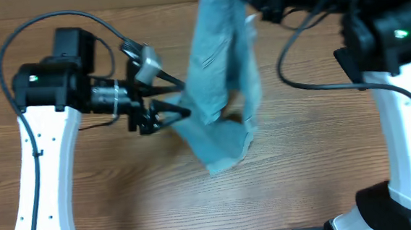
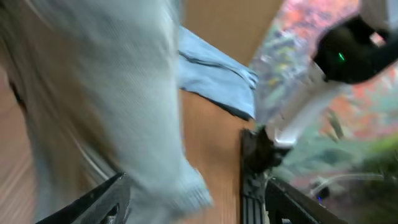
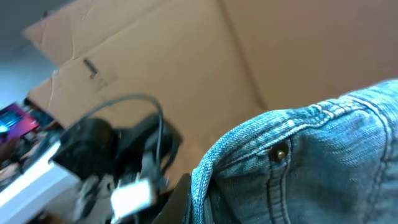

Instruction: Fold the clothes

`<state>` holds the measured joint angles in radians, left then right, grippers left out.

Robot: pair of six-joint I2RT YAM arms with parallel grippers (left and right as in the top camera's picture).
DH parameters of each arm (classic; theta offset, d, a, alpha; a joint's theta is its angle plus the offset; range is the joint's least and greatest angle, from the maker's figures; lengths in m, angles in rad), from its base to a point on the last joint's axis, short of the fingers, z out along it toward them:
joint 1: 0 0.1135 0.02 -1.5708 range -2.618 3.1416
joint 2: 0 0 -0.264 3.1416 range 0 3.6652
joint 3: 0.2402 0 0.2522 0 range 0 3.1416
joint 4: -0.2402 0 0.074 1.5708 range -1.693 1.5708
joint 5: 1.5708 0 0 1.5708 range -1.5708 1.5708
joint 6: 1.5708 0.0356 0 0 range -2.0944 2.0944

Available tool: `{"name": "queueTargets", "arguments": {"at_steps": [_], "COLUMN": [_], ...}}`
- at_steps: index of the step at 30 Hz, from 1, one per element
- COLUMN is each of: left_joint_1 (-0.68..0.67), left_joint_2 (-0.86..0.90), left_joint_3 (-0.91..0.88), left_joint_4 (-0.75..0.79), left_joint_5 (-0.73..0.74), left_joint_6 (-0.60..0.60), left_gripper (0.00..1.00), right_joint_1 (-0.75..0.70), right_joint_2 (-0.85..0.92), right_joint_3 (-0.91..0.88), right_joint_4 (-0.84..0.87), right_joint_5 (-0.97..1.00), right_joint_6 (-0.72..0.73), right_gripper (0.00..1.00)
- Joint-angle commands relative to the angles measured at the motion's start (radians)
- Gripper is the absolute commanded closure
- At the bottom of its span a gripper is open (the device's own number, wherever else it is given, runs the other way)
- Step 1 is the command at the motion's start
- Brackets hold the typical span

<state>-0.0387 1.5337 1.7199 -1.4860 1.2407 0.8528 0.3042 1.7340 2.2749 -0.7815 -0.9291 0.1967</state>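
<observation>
Holds pale washed-blue denim shorts (image 1: 220, 70) up over the middle of the brown wood-grain table (image 1: 124, 200) with the right gripper (image 1: 254, 1), at the far edge of the overhead view, pinched shut on the waistband. Shows that waistband close up in the right wrist view, stitched seam and small brass rivet (image 3: 279, 152) against a tan cardboard sheet (image 3: 186, 56); hides the fingertips themselves under the denim. Drapes down and toward the near side, with the bottom end crumpled on the wood. Reaches in from the left with the left gripper (image 1: 188, 98), black jaws spread wide in a V, tips right at the left edge of the hanging cloth. Puts blurred pale fabric between the two parted fingers (image 2: 93, 202) in the left wrist view, pinched by neither.
</observation>
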Motion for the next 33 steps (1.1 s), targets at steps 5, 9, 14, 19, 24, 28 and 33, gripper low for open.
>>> {"name": "queueTargets", "arguments": {"at_steps": [5,9,14,19,24,28,33], "left_joint_1": [0.122,0.16,0.269,0.293,0.294,0.294,0.294], "left_joint_2": [-0.003,-0.013,-0.044,-0.08,-0.092,-0.092,-0.092], "left_joint_3": [0.0,0.0,0.0,0.0,0.0,0.0,0.0], "left_joint_4": [0.038,0.136,0.311,0.347,0.372,0.401,0.422], "left_joint_5": [-0.062,-0.067,-0.213,-0.518,-0.599,-0.685,-0.701], "left_joint_6": [-0.214,-0.377,-0.723,-0.896,-0.921,-0.967,-0.968], "left_gripper": [0.27,0.28,0.27,0.24,0.22,0.22,0.21], "right_joint_1": [0.074,0.176,0.342,0.454,0.521,0.498,0.409], "right_joint_2": [0.079,0.081,0.081,0.095,0.111,0.14,0.269], "right_joint_3": [0.037,0.037,0.037,0.036,0.036,0.035,0.035], "right_joint_4": [-0.227,-0.39,-0.539,-0.577,-0.624,-0.577,-0.425], "right_joint_5": [0.013,0.16,0.341,0.367,0.336,0.539,0.661], "right_joint_6": [-0.241,-0.354,-0.467,-0.493,-0.52,-0.519,-0.519], "right_gripper": [0.96,0.96,0.96,0.96,0.96,0.96,0.96]}}
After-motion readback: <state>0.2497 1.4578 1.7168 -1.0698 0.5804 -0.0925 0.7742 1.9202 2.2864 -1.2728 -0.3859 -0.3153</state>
